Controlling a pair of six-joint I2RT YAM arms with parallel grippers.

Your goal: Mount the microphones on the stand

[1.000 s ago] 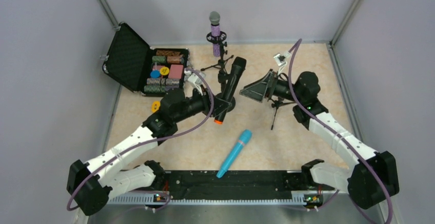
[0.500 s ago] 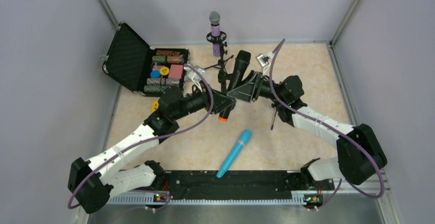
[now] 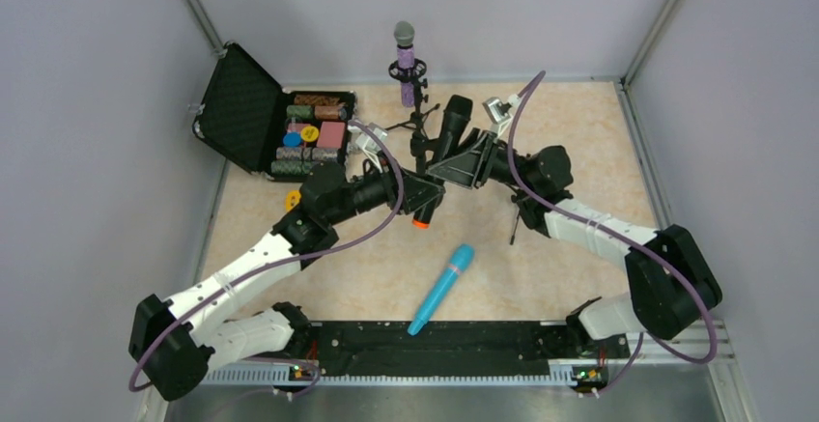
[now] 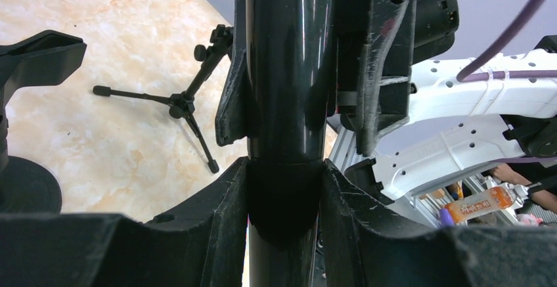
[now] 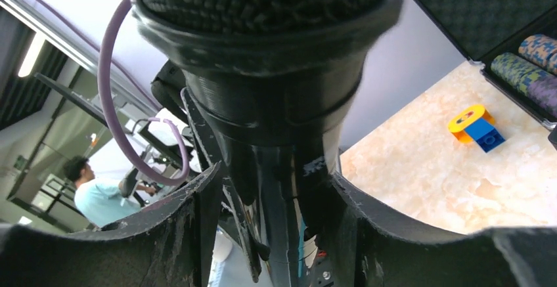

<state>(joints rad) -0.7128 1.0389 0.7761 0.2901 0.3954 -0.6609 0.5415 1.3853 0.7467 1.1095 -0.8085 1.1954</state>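
The matte black microphone (image 3: 446, 132) with its orange end (image 3: 418, 221) hangs tilted above the table. My left gripper (image 3: 422, 193) is shut on its lower body (image 4: 286, 70). My right gripper (image 3: 462, 159) is shut on the neck just below the mesh head (image 5: 263, 11), a finger against each side. The glittery purple microphone (image 3: 404, 58) stands upright in a tripod stand (image 3: 415, 125) at the back. The light blue microphone (image 3: 441, 289) lies loose on the table in front. Another small tripod stand (image 3: 520, 214) stands under my right arm.
An open black case (image 3: 237, 103) with rolls of chips sits at the back left, also in the right wrist view (image 5: 486, 11). A yellow and blue block (image 3: 293, 198) lies beside my left arm. Grey walls close in three sides.
My right arm swung left from over the small stand to the black microphone, and its jaws narrowed onto the neck. The left gripper kept its hold and shifted slightly.
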